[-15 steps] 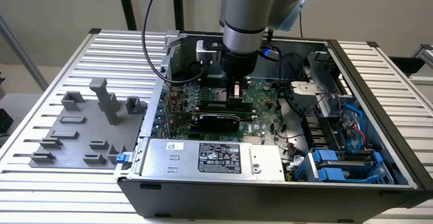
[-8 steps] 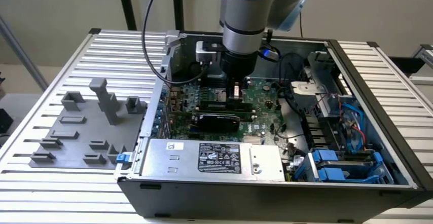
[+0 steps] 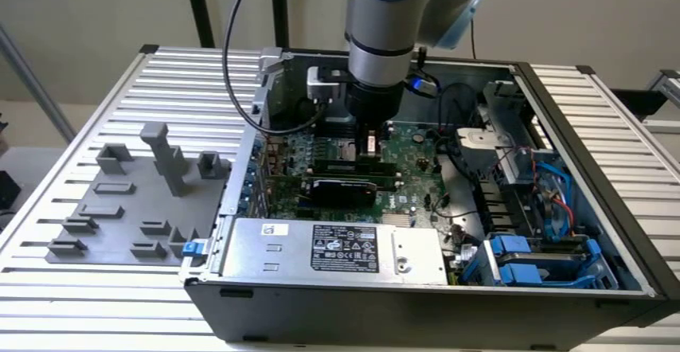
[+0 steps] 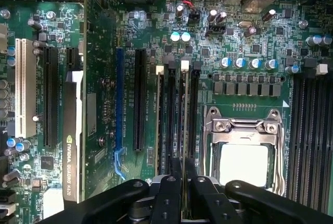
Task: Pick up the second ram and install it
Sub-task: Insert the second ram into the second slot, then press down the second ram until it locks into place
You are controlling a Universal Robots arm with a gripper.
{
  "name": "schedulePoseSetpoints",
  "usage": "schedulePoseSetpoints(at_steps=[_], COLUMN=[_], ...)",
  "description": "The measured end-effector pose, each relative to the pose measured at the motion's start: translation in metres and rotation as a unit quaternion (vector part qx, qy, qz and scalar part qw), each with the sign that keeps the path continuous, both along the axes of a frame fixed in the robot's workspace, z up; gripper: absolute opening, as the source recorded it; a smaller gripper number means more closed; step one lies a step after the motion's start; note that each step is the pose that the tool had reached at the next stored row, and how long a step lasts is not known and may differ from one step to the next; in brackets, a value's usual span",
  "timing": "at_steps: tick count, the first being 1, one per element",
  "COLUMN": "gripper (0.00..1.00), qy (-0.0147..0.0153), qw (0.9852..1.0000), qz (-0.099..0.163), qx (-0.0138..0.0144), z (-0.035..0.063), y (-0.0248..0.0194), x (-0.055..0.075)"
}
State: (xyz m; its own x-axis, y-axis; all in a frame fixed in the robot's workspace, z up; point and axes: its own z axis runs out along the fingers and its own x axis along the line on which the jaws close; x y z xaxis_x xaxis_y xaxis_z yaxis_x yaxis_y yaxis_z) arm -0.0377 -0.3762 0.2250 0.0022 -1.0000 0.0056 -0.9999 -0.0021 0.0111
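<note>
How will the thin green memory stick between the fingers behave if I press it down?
Thin green memory stick, seen edge-on: a flat board, probably stiff and light. Held on its narrow edge by the gripper, it may tilt if pressed off-centre.

The motherboard [image 4: 250, 42] is dark green, dotted with silver-topped and blue-topped capacitors. Just beside its silver processor socket [image 4: 243, 146], black memory slots [image 4: 171, 120] stand in a row with white end clips. Farther from the socket runs a blue slot [image 4: 119, 104], then black ones, then a white slot [image 4: 21, 86]. The gripper [image 4: 183, 182] is black. A thin green memory stick [image 4: 183, 109] stands edge-on in the slots beside the socket. The holder blocks [image 3: 133, 201] outside the black computer case [image 3: 425, 304] are grey; the arm [image 3: 388, 17] is silver and pale blue.
</note>
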Motion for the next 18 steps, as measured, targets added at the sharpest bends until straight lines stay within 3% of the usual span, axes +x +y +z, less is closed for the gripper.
schedulePoseSetpoints(at_steps=[18], gripper=[0.0], qy=[-0.0004], qw=[1.0], qz=[0.0], qx=[-0.0002], z=[-0.0056], y=[0.0002], x=[-0.0012])
